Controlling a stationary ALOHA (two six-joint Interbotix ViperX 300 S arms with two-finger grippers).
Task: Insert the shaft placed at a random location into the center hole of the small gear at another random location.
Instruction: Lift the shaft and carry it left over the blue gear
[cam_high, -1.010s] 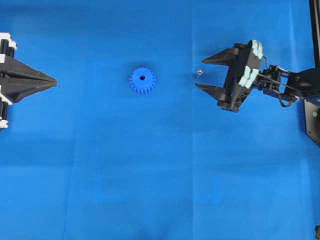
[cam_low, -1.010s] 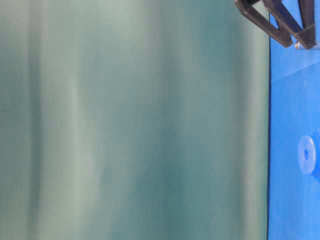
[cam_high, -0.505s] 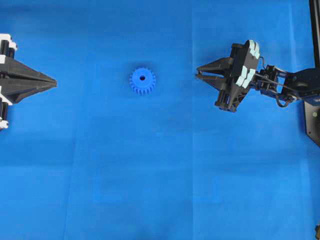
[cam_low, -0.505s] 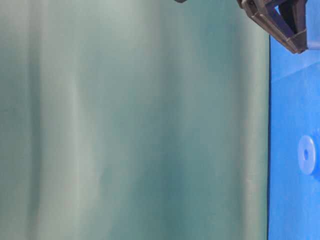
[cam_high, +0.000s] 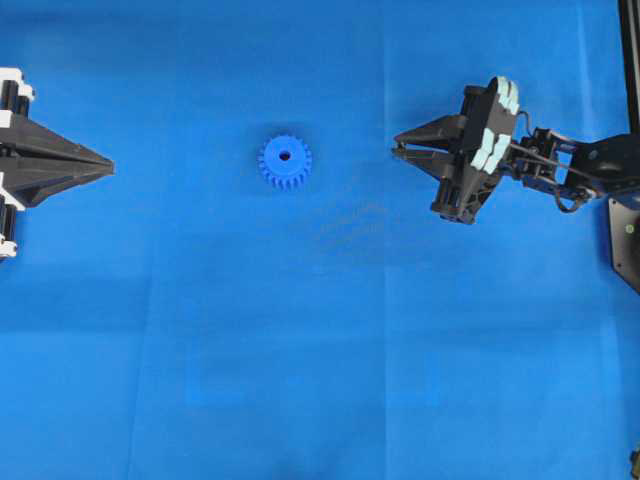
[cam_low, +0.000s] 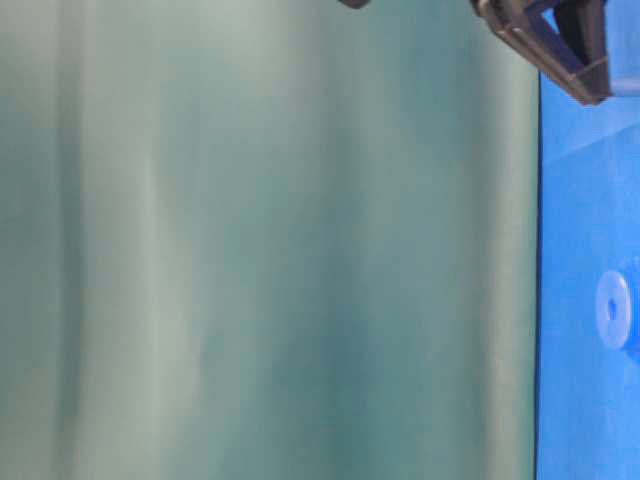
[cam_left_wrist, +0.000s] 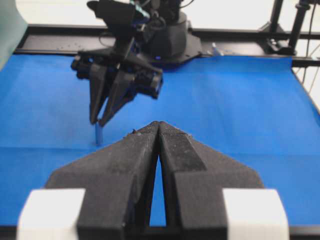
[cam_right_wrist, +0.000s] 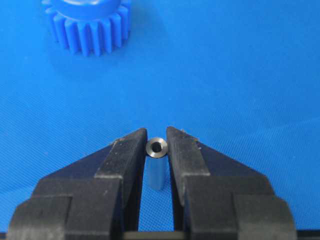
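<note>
Shaft (cam_right_wrist: 156, 148), silvery with a hollow tip, stands clamped in right end effector (cam_right_wrist: 157, 142).

Shiny metal shaft (cam_right_wrist: 156, 165), matt plastic gear (cam_high: 285, 162)

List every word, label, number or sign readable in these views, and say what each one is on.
None: no readable text in any view.
The small gear, the shaft, the right gripper, the left gripper and the blue table cover carry no markings that can be made out.
</note>
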